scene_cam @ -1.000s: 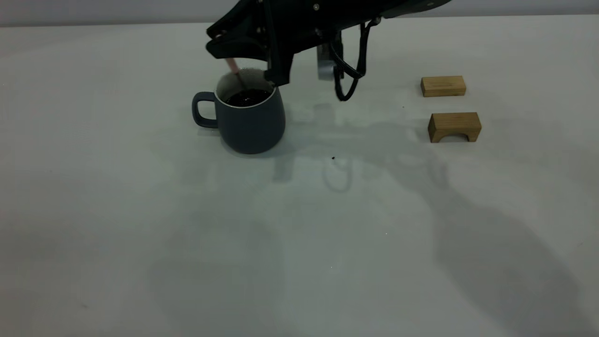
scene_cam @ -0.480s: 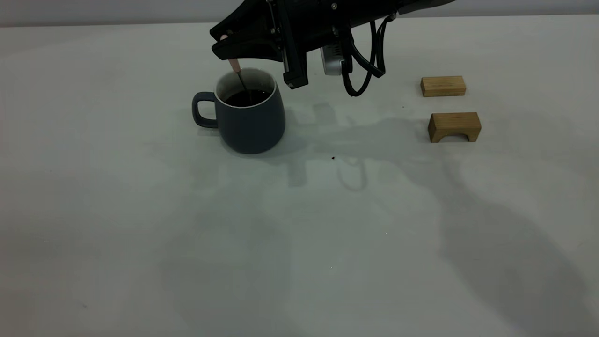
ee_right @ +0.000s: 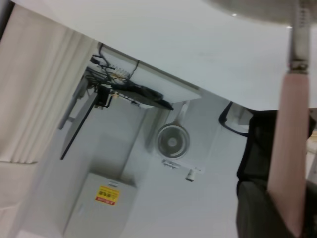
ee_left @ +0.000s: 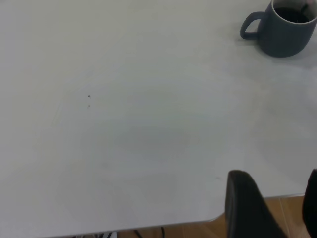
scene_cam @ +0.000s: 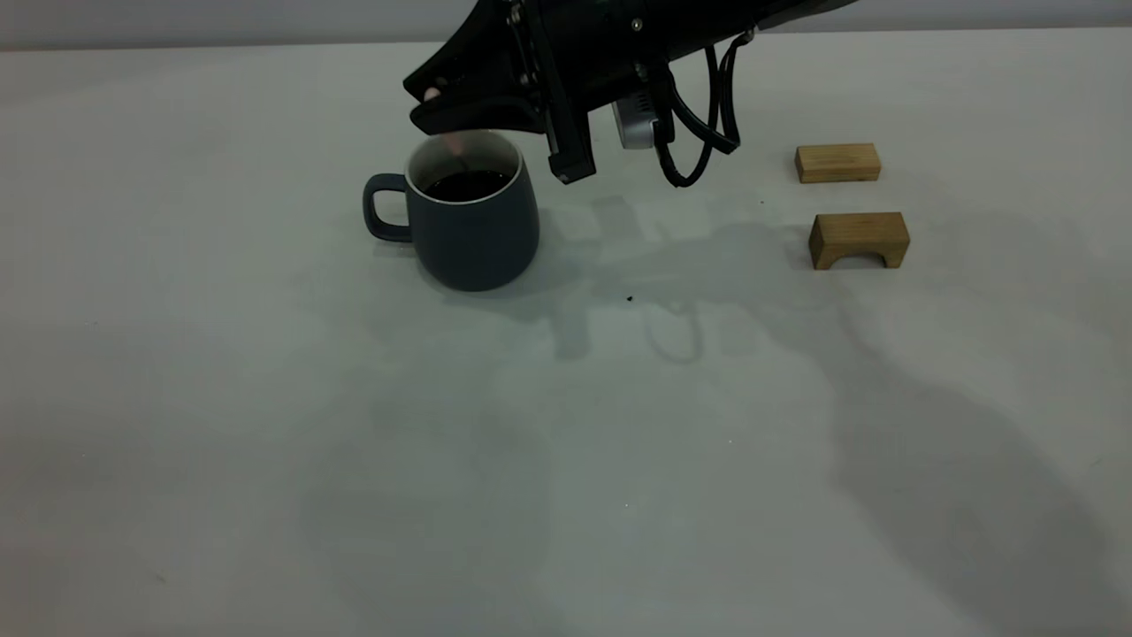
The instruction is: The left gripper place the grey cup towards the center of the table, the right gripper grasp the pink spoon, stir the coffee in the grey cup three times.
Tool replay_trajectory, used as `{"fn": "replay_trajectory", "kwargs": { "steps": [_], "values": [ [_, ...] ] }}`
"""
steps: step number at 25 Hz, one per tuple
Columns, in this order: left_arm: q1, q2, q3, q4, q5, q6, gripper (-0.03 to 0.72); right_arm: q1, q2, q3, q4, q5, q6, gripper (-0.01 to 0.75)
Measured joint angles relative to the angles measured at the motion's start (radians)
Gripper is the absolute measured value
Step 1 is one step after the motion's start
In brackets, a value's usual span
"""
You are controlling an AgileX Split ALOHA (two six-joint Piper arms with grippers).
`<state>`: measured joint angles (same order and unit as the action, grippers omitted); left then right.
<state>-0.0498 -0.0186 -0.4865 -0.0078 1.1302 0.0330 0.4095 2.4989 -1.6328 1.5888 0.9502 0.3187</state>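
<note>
Right tool [scene_cam: 431, 104]: above the grey cup's far rim in the exterior view, reaching in from the right arm; fingers opening around the pink spoon's handle.
Pink spoon [ee_right: 292, 144]: slanting steeply, pink handle running from the tool toward a grey metal neck; in the exterior view only a short pale stretch [scene_cam: 453, 143] visible under the fingertips, over the cup's mouth; bowl end not made out.
Grey cup [scene_cam: 471, 219]: upright on the counter, left of centre and toward the far side in the exterior view; loop handle pointing to that view's left; white inside and rim; also seen from the left wrist [ee_left: 282, 29], far off.
Coffee [scene_cam: 467, 185]: dark, flat, partway up the cup.
Left tool [ee_left: 270, 206]: high above the counter, well apart from the cup; two dark fingers visible with a gap between them, so apart, gripping nothing.
Counter [scene_cam: 566, 425]: pale grey-white, crossed by the arm's shadows; one small dark speck [scene_cam: 630, 299] to the right of the cup.
Wooden blocks: two tan pieces well to the right of the cup, a plain bar [scene_cam: 837, 163] farther back, an arched piece [scene_cam: 859, 239] nearer, apart from each other.
</note>
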Motion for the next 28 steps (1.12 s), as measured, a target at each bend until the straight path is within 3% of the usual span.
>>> {"fn": "replay_trajectory", "kwargs": {
  "steps": [7,12,17,23,28],
  "values": [
    [0.0,0.0,0.0,0.0,0.0,0.0,0.355,0.0,0.0,0.0,-0.064,0.03,-0.021,0.534],
    [0.0,0.0,0.0,0.0,0.0,0.0,0.355,0.0,-0.059,0.0,-0.21,0.066,-0.117,0.659],
    [0.0,0.0,0.0,0.0,0.0,0.0,0.355,0.0,-0.261,0.0,-0.524,0.088,-0.257,0.644],
    [0.0,0.0,0.0,0.0,0.0,0.0,0.355,0.0,-0.507,0.0,-0.845,0.125,-0.303,0.508],
    [0.0,0.0,0.0,0.0,0.0,0.0,0.355,-0.005,-0.662,0.0,-0.913,0.184,-0.319,0.384]
  ]
}}
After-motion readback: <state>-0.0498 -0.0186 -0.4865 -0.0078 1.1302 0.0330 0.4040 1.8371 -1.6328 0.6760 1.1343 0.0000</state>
